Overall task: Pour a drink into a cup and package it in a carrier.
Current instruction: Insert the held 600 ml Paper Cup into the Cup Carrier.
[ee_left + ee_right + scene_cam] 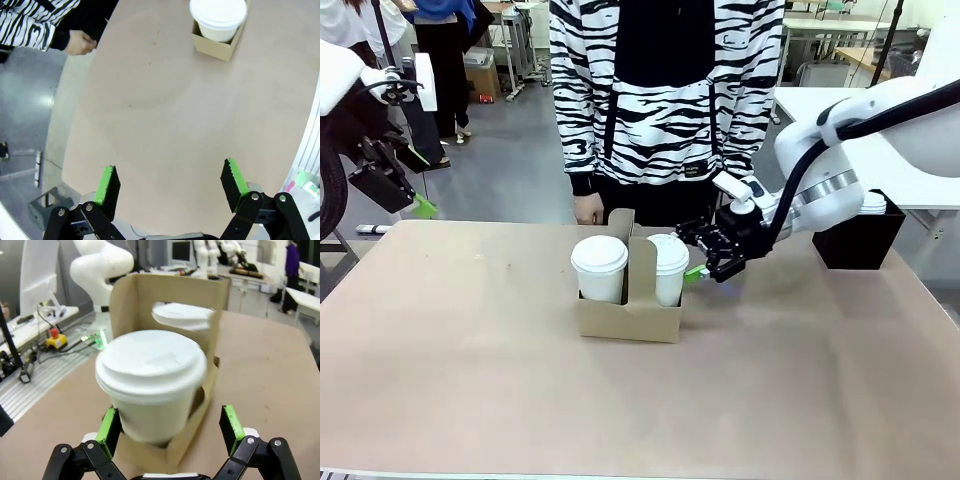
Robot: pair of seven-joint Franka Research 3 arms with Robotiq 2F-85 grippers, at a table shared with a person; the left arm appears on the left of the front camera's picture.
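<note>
My right claw (705,262) is down low near the middle of the bench (620,400). It sits just beside the cup (668,268) on the right side of the carrier (630,312). Its two green pads (231,422) stand wide apart, one on each side of that cup, and I cannot see them pressing on it. It holds nothing.

The brown carrier stands near the middle of the bench, close to the far edge. Two white cups with lids stand in it, one on each side of the tall middle handle. The other cup (599,268) is on the left side.

My left claw (400,185) is up in the air, off past the left edge of the bench. Its fingers (111,186) are spread wide and it holds nothing too.

A person in a striped top stands at the far side, with a hand (588,208) hanging near the bench edge.
</note>
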